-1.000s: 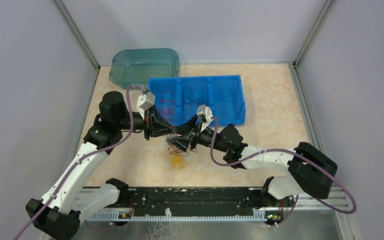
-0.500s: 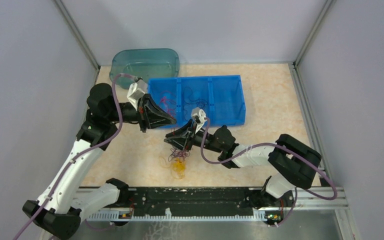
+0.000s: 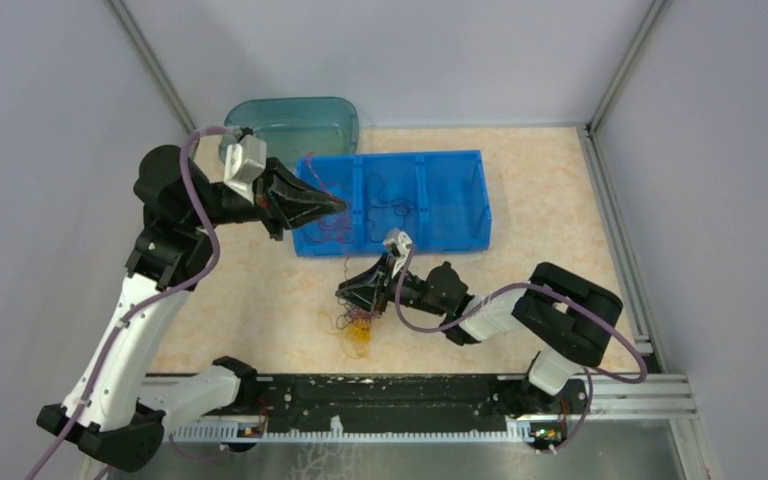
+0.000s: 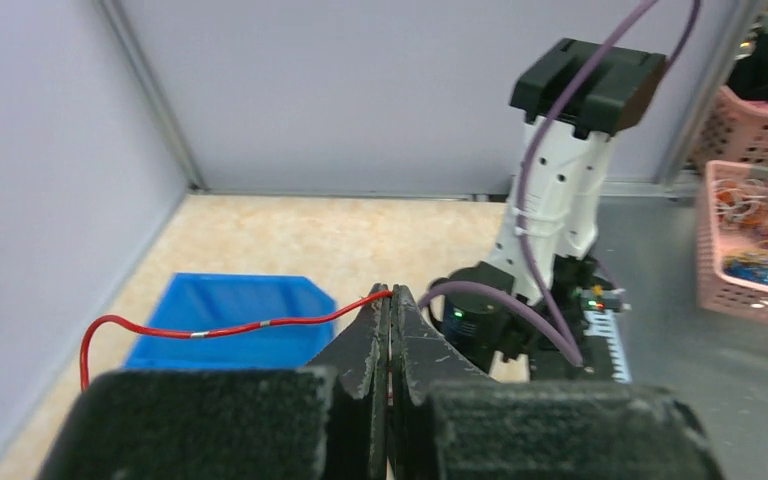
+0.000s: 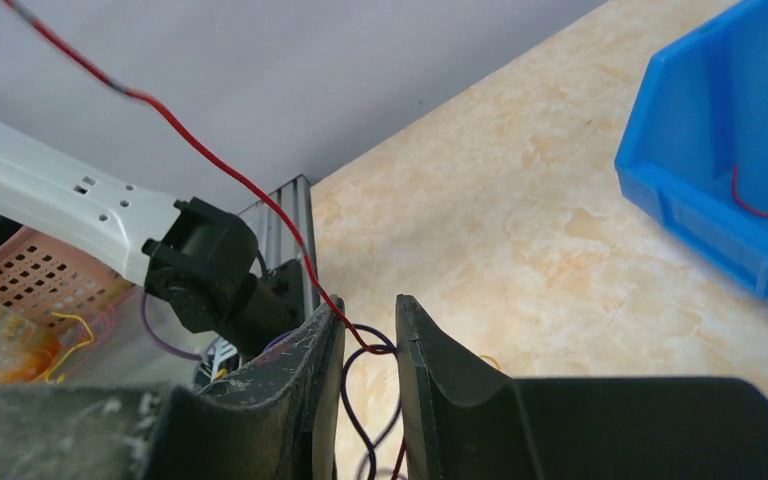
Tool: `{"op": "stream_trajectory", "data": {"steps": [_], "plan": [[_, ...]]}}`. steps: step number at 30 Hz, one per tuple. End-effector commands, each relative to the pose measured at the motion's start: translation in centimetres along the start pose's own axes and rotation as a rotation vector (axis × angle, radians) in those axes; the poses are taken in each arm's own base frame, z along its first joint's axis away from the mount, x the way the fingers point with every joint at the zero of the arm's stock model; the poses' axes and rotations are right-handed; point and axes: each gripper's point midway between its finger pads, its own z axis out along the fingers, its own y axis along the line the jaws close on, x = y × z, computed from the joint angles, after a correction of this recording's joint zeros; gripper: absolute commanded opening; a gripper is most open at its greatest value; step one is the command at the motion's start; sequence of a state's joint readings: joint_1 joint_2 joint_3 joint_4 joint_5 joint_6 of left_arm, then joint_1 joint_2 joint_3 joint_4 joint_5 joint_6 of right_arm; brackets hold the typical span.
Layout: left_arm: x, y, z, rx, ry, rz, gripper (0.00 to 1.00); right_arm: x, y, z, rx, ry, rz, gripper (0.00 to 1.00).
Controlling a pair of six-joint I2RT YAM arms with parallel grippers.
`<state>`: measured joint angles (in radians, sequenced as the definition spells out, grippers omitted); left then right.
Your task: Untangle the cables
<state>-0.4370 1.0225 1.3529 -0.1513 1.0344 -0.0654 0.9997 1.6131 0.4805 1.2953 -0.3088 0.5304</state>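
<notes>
over beige counter [image 3: 260, 290], pinching red cable [image 4: 230, 326] in closed left end effector [image 4: 390, 293], raised to draw it out — with right end effector [image 5: 370, 305] low at cable clump [image 3: 355, 318] as anchor, grip unclear.

Robot lab, grey panelled enclosure [image 3: 40, 120], aluminium post [image 3: 160, 72]

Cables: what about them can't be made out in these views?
Top view: the tangle is too small to trace which strands cross; the right end effector covers part of it.
Left wrist view: the far end of the red cable drops behind the body of the left end effector.
Right wrist view: the red cable and a dark loop leave the bottom edge between the fingers; whether they are pinched is unclear.
</notes>
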Motion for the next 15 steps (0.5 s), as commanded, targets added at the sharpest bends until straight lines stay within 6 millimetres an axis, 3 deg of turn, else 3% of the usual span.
{"op": "stream_trajectory", "data": {"steps": [1,7,15], "plan": [[-4.1,1.7,-0.4,-0.122,-0.058,0.207,0.00,-0.7,0.8,-0.1,-0.038,-0.059,0.003,0.27],[-9.0,3.6,-1.3,-0.268,-0.134,0.399,0.00,-0.3,0.6,-0.1,-0.025,-0.049,0.002,0.28],[-13.7,3.7,-1.8,-0.317,-0.195,0.541,0.00,1.9,-0.3,0.1,0.002,0.017,-0.005,0.29]]}}
